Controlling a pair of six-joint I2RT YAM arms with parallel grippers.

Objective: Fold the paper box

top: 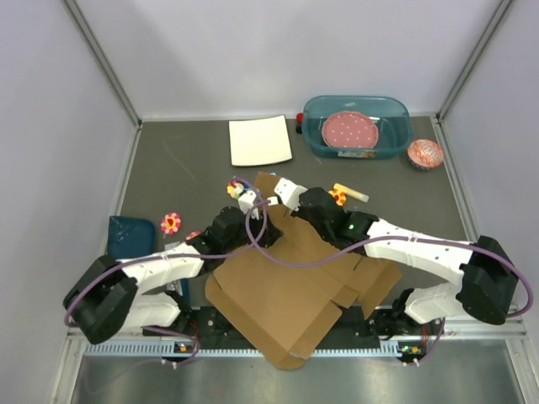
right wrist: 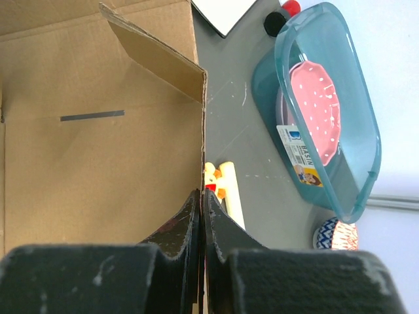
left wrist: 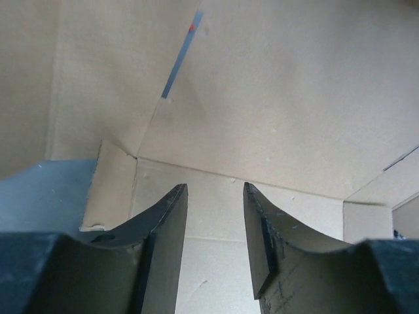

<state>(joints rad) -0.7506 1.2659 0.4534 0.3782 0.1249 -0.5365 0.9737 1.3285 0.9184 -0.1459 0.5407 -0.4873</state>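
The paper box [top: 282, 303], partly erected at lower centre of the overhead view: my right gripper [right wrist: 201, 219] is pinched together on its upright side wall, apparently to keep it standing, while my left gripper [left wrist: 215, 196], fingers apart and empty, hovers over an inner crease.

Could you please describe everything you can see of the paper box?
The paper box is plain brown corrugated cardboard, die-cut with flaps and slits. It is partly folded: most of it lies flat near the front of the table, overhanging the edge, while a far wall with a corner flap stands up. The right end effector appears shut on that wall's edge. The left end effector, jaws apart, faces an inner crease.
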